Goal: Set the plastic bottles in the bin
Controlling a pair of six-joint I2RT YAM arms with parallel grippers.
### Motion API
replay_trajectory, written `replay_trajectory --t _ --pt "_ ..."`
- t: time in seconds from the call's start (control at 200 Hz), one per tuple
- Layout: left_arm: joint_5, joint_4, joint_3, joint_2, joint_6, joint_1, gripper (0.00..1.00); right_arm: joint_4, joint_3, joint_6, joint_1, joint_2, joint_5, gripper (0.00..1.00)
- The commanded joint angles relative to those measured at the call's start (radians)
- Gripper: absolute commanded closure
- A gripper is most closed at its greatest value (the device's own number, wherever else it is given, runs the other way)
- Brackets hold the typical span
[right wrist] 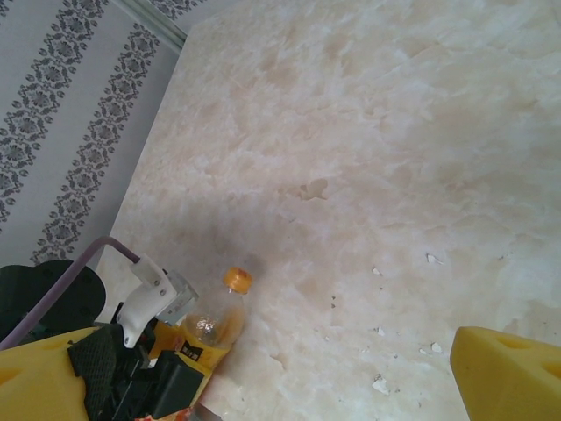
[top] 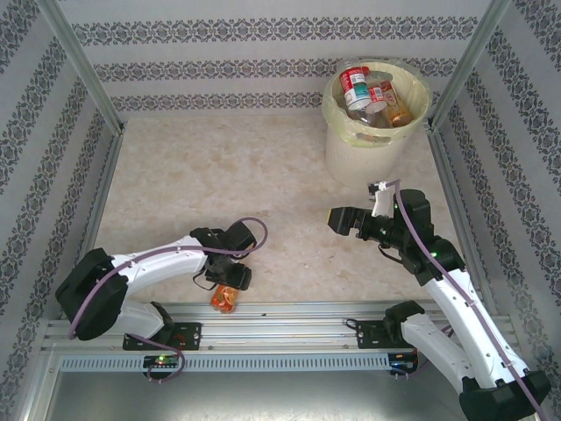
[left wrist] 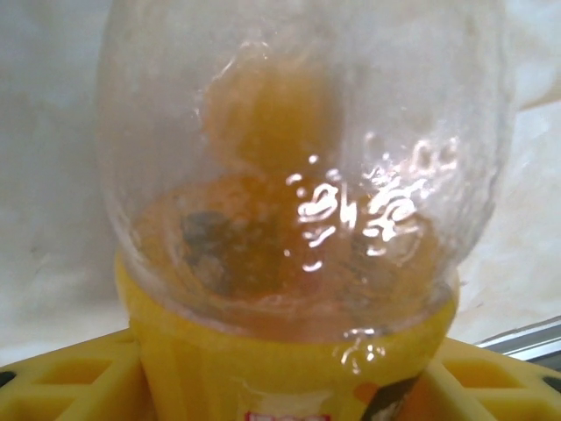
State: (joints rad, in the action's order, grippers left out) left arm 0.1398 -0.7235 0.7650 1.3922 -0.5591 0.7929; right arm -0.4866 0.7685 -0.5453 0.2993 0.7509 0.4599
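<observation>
– Where the table (top: 219, 175) meets the front rail (top: 289, 309), the left gripper (top: 228, 288) sits over an orange bottle (top: 223, 303). Jaws?
– Closed in on it. On the left wrist camera the yellow fingers (left wrist: 61, 386) press against both sides of the bottle's yellow label, with the clear body rising above them. The bottle lies on its side at the table's near edge.
– Right gripper (top: 340, 219)?
– Jaws spread wide with nothing between them. It hangs above the table right of centre, pointing left. Its own camera looks across the marbled table and catches the orange cap (right wrist: 237, 279) of that same bottle.
– Bin (top: 368, 158)?
– Far right corner of the table, white, with a pale green liner (top: 331, 98) over the rim. It's well apart from both grippers.
– Anything in it?
– Several bottles (top: 372, 95) piled inside, one red-labelled and one orange. The exact count cannot be told.
</observation>
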Motion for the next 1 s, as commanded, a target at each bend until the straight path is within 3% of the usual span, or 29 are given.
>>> replay_trajectory --t 0.0,0.195,0.385,0.994 --pt "0.015 0.100 0.060 0.047 -0.019 0.017 0.38 0.013 -0.026 -0.026 0.003 -0.015 -0.019 0.02" --pt "-0.009 0.141 0.176 0.182 -0.019 0.018 0.38 0.016 -0.037 -0.039 0.001 -0.018 -0.024 0.02" --pt "0.025 0.126 0.244 0.255 -0.006 0.021 0.28 -0.008 -0.043 -0.035 0.000 -0.036 -0.033 0.02" --pt "0.036 0.022 0.125 0.127 -0.039 0.051 0.25 0.021 -0.072 -0.049 -0.005 -0.025 -0.020 0.02"
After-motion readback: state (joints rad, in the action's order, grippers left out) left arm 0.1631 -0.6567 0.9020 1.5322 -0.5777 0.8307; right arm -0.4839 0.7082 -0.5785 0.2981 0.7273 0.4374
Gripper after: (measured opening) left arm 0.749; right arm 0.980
